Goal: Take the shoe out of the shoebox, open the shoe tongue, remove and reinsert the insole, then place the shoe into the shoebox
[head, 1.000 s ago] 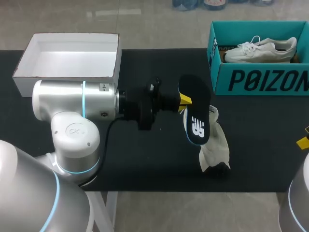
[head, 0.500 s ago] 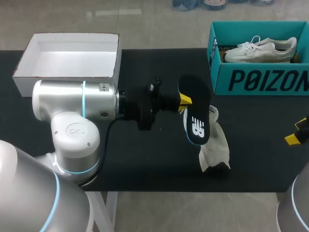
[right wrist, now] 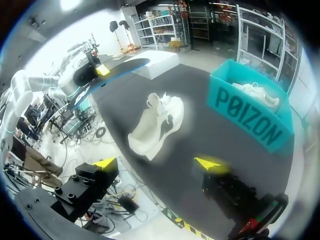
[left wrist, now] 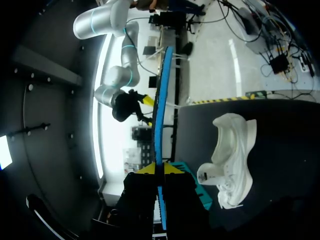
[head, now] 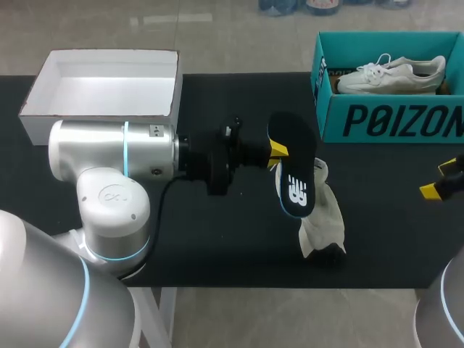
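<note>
**A:** Status, head view?

**B:** Our left gripper [head: 276, 154] pinches the insole [head: 291, 174] at mid-frame, held by its side edge. The shoe [head: 322, 217] lies just below it on the table [head: 217, 246]. Our right gripper [right wrist: 158, 163] is spread and empty at the right edge. The shoebox [head: 391, 119] sits upper right.

**A:** Handling?

**B:** We judge the insole light, thin and floppy, so we would grip near the heel and feed it toe first. The shoe looks soft and may slide, so we would brace it at the heel collar.
</note>
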### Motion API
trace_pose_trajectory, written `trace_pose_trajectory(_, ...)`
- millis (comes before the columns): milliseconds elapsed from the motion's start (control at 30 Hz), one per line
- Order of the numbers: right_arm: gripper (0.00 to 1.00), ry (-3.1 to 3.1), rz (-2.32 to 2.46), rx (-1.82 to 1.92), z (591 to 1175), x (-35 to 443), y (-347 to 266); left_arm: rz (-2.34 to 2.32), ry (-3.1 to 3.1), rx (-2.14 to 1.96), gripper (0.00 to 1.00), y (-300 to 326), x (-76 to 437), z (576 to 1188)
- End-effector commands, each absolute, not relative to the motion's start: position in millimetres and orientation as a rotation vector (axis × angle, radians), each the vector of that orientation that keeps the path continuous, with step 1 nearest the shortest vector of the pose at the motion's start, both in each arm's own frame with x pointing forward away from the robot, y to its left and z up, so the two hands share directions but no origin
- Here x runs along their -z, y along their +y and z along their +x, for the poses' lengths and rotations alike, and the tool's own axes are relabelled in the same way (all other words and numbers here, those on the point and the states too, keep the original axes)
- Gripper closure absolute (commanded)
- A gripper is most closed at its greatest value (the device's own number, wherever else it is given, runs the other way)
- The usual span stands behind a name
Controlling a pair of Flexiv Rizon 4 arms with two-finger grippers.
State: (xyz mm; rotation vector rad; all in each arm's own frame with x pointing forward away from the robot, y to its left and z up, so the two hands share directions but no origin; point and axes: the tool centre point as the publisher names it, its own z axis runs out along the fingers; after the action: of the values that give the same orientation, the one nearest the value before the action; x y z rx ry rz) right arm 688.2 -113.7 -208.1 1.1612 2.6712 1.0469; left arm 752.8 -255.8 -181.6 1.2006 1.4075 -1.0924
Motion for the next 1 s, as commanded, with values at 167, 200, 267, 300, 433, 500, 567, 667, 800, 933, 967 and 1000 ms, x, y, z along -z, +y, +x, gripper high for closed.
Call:
trace_pose_trajectory(167, 0.00, 2.714, 1.124, -0.983, 713.5, 218.2, -89.7, 1.203, 1.410, 1.090, 1.00, -256.7, 181.2, 752.7)
trace_pose_trajectory(200, 0.00, 2.730, 1.114, -0.954, 718.4, 217.9, -86.5, 1.203, 1.410, 1.090, 1.00, -256.7, 181.2, 752.7)
trace_pose_trajectory(267, 0.00, 2.741, 1.103, -0.927, 722.7, 217.1, -83.9, 1.203, 1.410, 1.090, 1.00, -256.7, 181.2, 752.7)
trace_pose_trajectory(300, 0.00, 2.743, 1.102, -0.921, 725.2, 216.5, -83.0, 1.203, 1.410, 1.090, 1.00, -256.7, 181.2, 752.7)
trace_pose_trajectory(433, 0.00, 2.740, 1.116, -0.904, 730.4, 216.3, -87.2, 1.203, 1.410, 1.090, 1.00, -256.7, 181.2, 752.7)
trace_pose_trajectory(500, 0.00, 2.744, 1.124, -0.890, 733.4, 216.4, -90.4, 1.203, 1.410, 1.090, 1.00, -256.7, 181.2, 752.7)
trace_pose_trajectory(567, 0.00, 2.753, 1.132, -0.851, 737.9, 215.5, -94.4, 1.203, 1.410, 1.090, 1.00, -256.7, 181.2, 752.7)
trace_pose_trajectory(667, 0.00, 2.758, 1.135, -0.822, 742.1, 213.2, -99.1, 1.203, 1.410, 1.090, 1.00, -256.7, 181.2, 752.7)
trace_pose_trajectory(800, 0.00, 2.762, 1.133, -0.804, 742.4, 210.6, -102.2, 1.203, 1.410, 1.090, 1.00, -256.7, 181.2, 752.7)
trace_pose_trajectory(933, 0.00, 2.764, 1.119, -0.811, 736.2, 207.0, -103.9, 1.203, 1.410, 1.090, 1.00, -256.7, 181.2, 752.7)
trace_pose_trajectory(967, 0.00, 2.767, 1.114, -0.809, 733.7, 206.8, -104.0, 1.203, 1.410, 1.090, 1.00, -256.7, 181.2, 752.7)
trace_pose_trajectory(1000, 0.00, 2.768, 1.112, -0.809, 731.8, 206.9, -104.4, 1.203, 1.410, 1.090, 1.00, -256.7, 181.2, 752.7)
